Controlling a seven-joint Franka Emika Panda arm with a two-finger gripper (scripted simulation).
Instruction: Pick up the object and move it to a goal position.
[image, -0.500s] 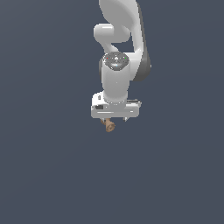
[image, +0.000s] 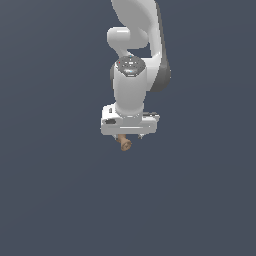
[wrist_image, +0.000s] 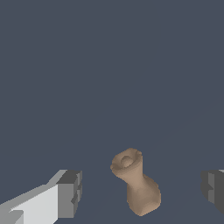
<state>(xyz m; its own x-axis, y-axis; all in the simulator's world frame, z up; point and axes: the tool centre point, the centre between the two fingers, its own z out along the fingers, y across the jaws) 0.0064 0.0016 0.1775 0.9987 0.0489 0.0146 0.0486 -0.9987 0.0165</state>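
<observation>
The object is a small tan-brown lumpy piece with a hollowed end, lying on the dark grey floor. In the wrist view it sits between my two grey fingertips, with a clear gap to each, nearer the middle than either pad. My gripper is open around it. In the exterior view the white arm points straight down, and the object peeks out just under the gripper, whose fingers are mostly hidden by the hand.
A flat, featureless dark grey surface stretches in every direction. No other objects or edges show.
The object looks the same as half a second ago; the arm has shifted slightly to the left in the exterior view.
</observation>
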